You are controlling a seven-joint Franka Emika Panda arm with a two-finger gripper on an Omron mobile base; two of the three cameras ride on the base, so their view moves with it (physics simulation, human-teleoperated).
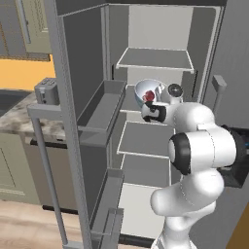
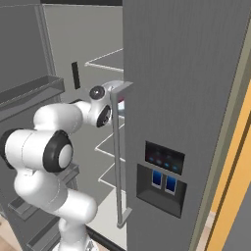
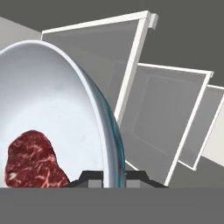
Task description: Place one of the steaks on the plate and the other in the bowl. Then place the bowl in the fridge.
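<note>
My gripper (image 3: 109, 177) is shut on the rim of the white bowl (image 3: 52, 96), one finger on each side of its wall. The bowl's pale blue outside shows along the edge. A red marbled steak (image 3: 33, 159) lies inside it. In the left base view the bowl (image 1: 145, 89) is held tilted inside the open fridge (image 1: 155, 58), above a middle shelf, with the steak (image 1: 150, 96) visible in it and the gripper (image 1: 148, 103) just below the rim. Pale grey shelves (image 3: 162, 113) lie beyond the bowl. The plate is out of view.
The fridge's left door (image 1: 104, 112) stands open with bins and a long handle (image 1: 46, 160). The right door (image 2: 181, 98) with its dispenser (image 2: 164, 179) and silver handle (image 2: 117, 157) stands close beside the arm. A toaster (image 1: 47, 91) sits on the counter at left.
</note>
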